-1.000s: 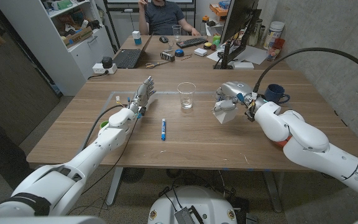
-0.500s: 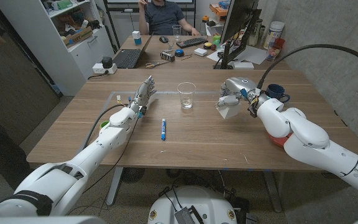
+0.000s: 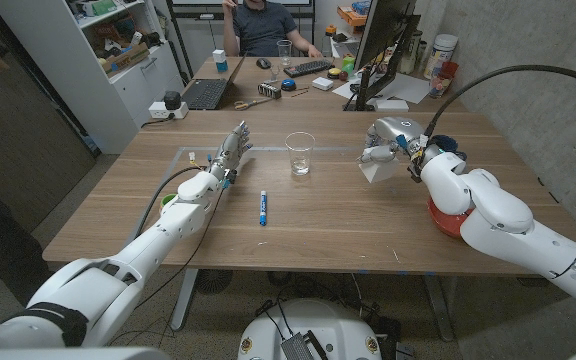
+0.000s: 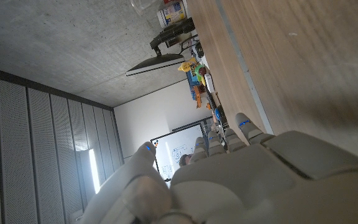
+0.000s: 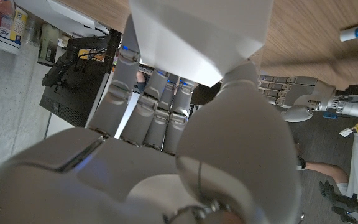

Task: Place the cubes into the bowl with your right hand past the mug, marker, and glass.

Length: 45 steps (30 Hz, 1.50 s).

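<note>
The right hand (image 3: 386,140) is lifted above the far right part of the wooden bench (image 3: 298,225), its arm coming in from the near right corner and bending at the elbow over a red bowl (image 3: 438,215) that shows partly under the forearm. Its fingers (image 5: 143,93) are clamped on a white cube (image 3: 372,170), which hangs below the hand, clear of the bench top; in the right wrist view the cube (image 5: 201,34) sits between the thumb and the curled fingers. A dark blue mug (image 3: 444,146) stands just behind the right wrist, mostly hidden by it. The glass (image 3: 300,153) stands upright near the middle of the bench, well apart from the held cube, and the blue marker (image 3: 263,207) lies on the bench nearer the robot than the glass, pointing roughly along the bench's depth.

The left arm stretches forward over the left half of the bench, and the left hand (image 3: 230,150) is held with its fingers straight, a little apart and pointing away from the robot, holding nothing; it does not touch the bench
</note>
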Available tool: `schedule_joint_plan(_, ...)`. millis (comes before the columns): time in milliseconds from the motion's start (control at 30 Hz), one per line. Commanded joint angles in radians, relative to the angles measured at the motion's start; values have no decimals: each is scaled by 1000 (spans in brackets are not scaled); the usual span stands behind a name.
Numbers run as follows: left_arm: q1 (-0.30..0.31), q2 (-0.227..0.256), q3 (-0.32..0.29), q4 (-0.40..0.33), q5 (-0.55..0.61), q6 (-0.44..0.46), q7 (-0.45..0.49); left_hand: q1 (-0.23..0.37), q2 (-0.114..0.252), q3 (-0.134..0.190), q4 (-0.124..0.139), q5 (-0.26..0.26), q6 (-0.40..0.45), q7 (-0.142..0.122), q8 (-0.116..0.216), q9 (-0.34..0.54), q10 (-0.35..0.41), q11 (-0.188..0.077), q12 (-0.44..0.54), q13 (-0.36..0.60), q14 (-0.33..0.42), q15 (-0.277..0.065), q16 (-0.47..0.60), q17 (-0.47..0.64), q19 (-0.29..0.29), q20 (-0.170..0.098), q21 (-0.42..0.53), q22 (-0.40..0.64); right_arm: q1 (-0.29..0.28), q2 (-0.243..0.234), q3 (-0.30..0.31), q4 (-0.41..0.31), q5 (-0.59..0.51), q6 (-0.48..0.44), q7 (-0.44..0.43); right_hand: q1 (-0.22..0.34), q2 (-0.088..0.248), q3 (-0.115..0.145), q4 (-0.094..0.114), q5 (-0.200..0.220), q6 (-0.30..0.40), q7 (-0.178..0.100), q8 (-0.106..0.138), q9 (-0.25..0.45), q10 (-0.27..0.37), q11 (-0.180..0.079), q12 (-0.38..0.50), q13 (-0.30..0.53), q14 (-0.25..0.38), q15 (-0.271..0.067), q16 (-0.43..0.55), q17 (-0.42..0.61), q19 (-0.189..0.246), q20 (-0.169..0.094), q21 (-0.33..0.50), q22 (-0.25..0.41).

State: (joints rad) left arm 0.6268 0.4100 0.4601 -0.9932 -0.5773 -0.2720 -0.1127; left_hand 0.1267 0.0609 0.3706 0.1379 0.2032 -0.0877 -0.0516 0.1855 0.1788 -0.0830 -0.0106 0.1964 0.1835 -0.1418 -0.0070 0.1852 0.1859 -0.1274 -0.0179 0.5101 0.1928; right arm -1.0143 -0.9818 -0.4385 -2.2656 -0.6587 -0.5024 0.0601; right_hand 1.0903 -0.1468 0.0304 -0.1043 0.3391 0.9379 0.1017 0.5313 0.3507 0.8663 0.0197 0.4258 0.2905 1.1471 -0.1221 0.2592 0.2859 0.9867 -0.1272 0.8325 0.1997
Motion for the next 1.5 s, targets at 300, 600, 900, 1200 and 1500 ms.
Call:
schedule_joint_plan(300, 2, 0, 4, -14, 7, 9, 13, -6, 0, -6, -2, 6, -1, 2, 7, 6, -8, 3, 4, 2, -9, -1, 5, 4, -2, 3, -3, 2, -20, -21, 42, 17, 41, -109, -61, 320, 312, -1, 10, -8, 0, -4, -3, 6, 7, -4, 5, 10, 108, -104, 7, 5, 14, -100, 7, 1)
schedule_joint_plan(600, 4, 1, 7, -24, 10, 12, 16, -6, 0, -8, -2, 6, -1, 2, 7, 6, -9, 1, 4, 2, -10, 0, 4, 3, -2, 4, -4, 2, -37, -37, 66, 14, 74, -166, -93, 321, 312, -2, 12, -10, 3, -6, -4, 6, 10, -5, 5, 12, 108, -104, 7, 6, 13, -100, 8, 1)
schedule_joint_plan(900, 7, 3, 8, -32, 10, 16, 16, -6, 0, -9, -2, 7, -1, 2, 7, 6, -9, 3, 4, 2, -10, 0, 4, 3, -2, 3, -4, 2, -76, -66, 99, -9, 109, -246, -126, 321, 311, -3, 14, -12, 4, -7, -4, 6, 10, -5, 5, 15, 110, -103, 7, 7, 13, -100, 10, 0)
schedule_joint_plan(1200, 7, 2, 8, -30, 9, 15, 14, -7, 0, -10, -2, 7, -1, 2, 7, 6, -9, 1, 4, 2, -10, 0, 4, 3, -2, 3, -5, 2, -100, -89, 118, -14, 155, -305, -161, 322, 311, -4, 17, -15, 5, -10, -6, 6, 12, -7, 5, 19, 108, -104, 6, 8, 11, -100, 11, 0)
schedule_joint_plan(1500, 3, 0, 9, -24, 9, 13, 8, -7, 1, -11, -2, 7, -1, 2, 7, 6, -9, 1, 5, 2, -9, -1, 5, 3, -2, 3, -5, 2, -126, -110, 134, -30, 190, -384, -207, 323, 311, -5, 19, -17, 6, -11, -6, 7, 11, -6, 4, 22, 110, -104, 6, 9, 10, -100, 13, -1)
